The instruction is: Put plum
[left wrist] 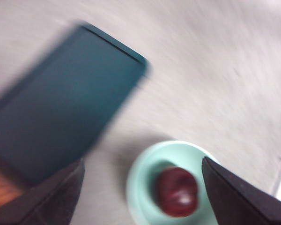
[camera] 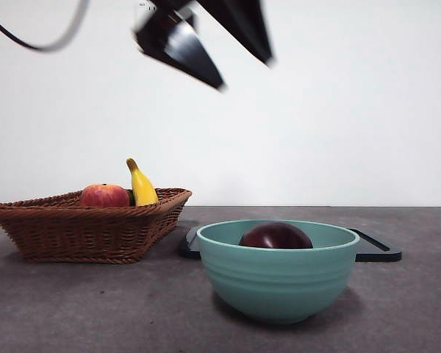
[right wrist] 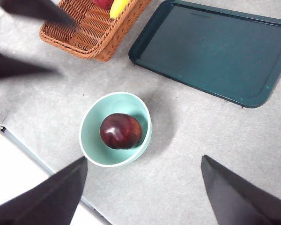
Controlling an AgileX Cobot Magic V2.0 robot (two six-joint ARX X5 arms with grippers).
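The plum (camera: 275, 237) is a glossy dark maroon fruit that lies inside the teal bowl (camera: 279, 283) at the front middle of the table. It also shows in the left wrist view (left wrist: 178, 192) and in the right wrist view (right wrist: 121, 131). My left gripper (camera: 246, 73) is open and empty, high above the table and up to the left of the bowl, and it looks blurred. My right gripper (right wrist: 144, 158) is open and empty, high above the table, to the right of the bowl (right wrist: 91, 126).
A wicker basket (camera: 88, 228) at the left holds a red-orange fruit (camera: 104, 195) and a yellow banana (camera: 141, 185). A dark flat tray (camera: 375, 250) lies behind the bowl. The table's near edge shows in the right wrist view.
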